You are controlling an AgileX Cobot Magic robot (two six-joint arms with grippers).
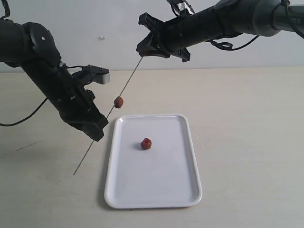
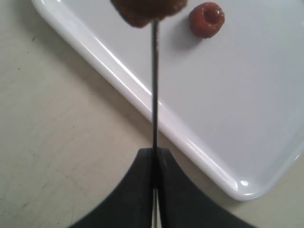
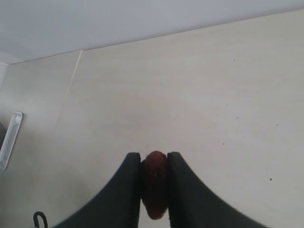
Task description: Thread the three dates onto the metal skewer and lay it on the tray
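Left end effector (image 2: 155,154) clamps skewer (image 1: 128,80), one date (image 1: 118,101) threaded; right end effector (image 3: 154,159) clamps second (image 3: 155,190); third (image 1: 146,143) on tray (image 1: 161,178).

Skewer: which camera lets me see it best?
The exterior view: the metal skewer shows end to end, slanting through the left gripper up to the right gripper, one date threaded on. The left wrist view shows a short stretch; the right wrist view shows none.
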